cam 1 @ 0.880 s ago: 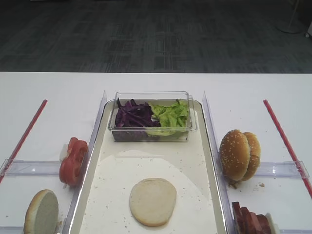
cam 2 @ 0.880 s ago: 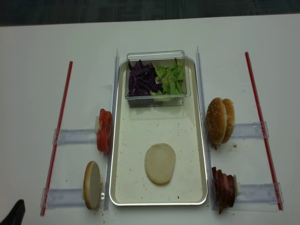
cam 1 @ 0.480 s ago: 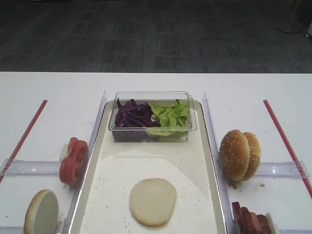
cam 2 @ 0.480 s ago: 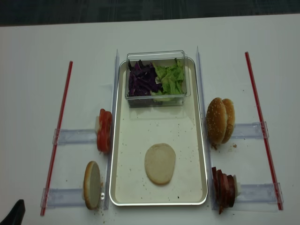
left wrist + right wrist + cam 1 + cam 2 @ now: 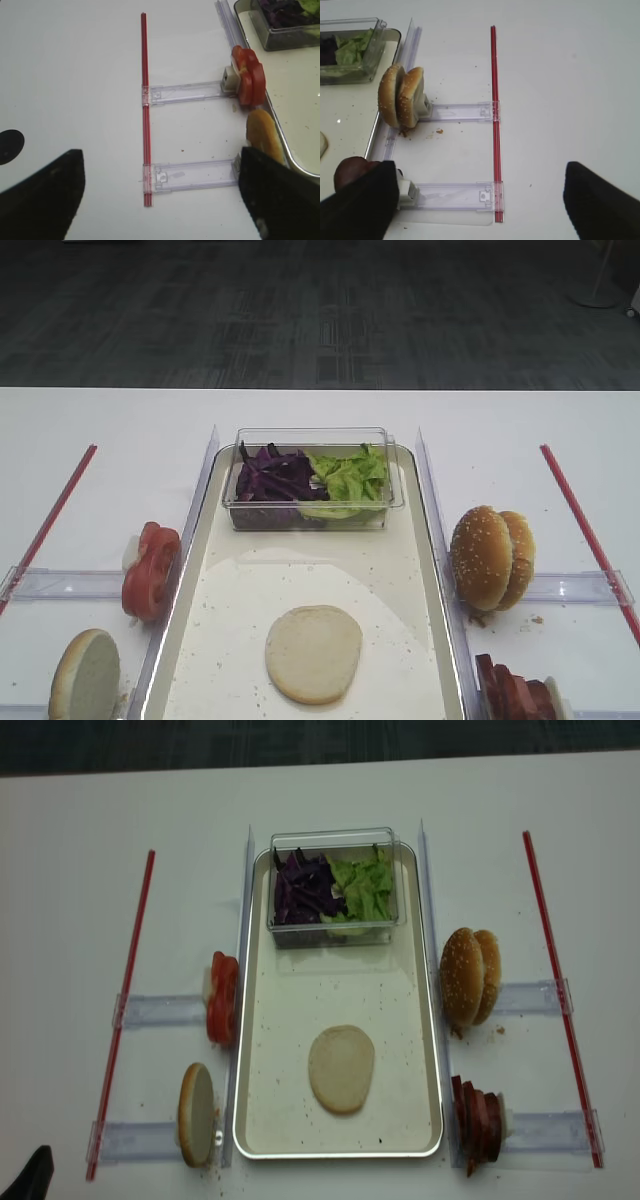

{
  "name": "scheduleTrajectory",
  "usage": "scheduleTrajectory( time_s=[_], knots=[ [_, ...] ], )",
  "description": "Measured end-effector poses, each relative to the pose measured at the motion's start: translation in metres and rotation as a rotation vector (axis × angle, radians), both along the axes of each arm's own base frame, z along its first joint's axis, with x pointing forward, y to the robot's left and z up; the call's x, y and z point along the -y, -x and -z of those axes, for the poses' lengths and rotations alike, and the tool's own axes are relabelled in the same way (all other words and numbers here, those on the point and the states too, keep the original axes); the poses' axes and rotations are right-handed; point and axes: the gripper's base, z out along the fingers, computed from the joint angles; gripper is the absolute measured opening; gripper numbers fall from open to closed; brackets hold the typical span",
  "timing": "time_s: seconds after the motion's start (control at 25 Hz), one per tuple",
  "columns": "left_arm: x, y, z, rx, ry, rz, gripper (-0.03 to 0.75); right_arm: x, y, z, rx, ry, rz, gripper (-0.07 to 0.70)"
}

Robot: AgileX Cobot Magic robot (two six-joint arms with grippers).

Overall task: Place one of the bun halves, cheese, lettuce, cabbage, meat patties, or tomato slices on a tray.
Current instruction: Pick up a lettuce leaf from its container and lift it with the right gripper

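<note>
Tray: the tray (image 5: 425,1020) sits mid-counter, long way front to back. One bun half (image 5: 341,1068) already lies cut face up on its floor toward the near end, so a base is down imo.
Tub: clear tub (image 5: 335,838) at the tray's far end holds cabbage (image 5: 303,888) and lettuce (image 5: 364,887) side by side.
Right side: two buns (image 5: 400,96) on edge in a holder, patties (image 5: 478,1122) nearer the front edge.
Left side: tomato (image 5: 248,76) in a row, another bun (image 5: 196,1113) on edge nearer the front edge.
Right claw: right claw (image 5: 480,202) hangs over bare counter, jaws spread wide, nothing in them.
Left claw: left claw (image 5: 160,192) same deal, jaws wide apart and empty, hovering near the front-left corner.
Next step: probably grabbing a filling. Patties are right by the right claw's inner finger (image 5: 360,205).
Tip: come straight down on the end slice only, pinch its flat faces, lift clear of the holder before swinging over.
Watch out: neighbours could tip or get dragged along.
</note>
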Motion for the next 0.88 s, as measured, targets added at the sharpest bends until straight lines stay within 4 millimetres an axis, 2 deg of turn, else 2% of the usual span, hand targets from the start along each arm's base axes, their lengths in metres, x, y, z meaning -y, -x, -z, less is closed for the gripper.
scheduleTrajectory(
  time_s=[0.36,0.88],
  knots=[
    [0.0,0.0,0.0,0.0,0.0,0.0,0.575,0.0,-0.034,0.003,-0.234,-0.021,0.017,0.678],
    [0.0,0.0,0.0,0.0,0.0,0.0,0.566,0.0,-0.077,0.017,-0.53,-0.041,0.037,0.678]
  ],
)
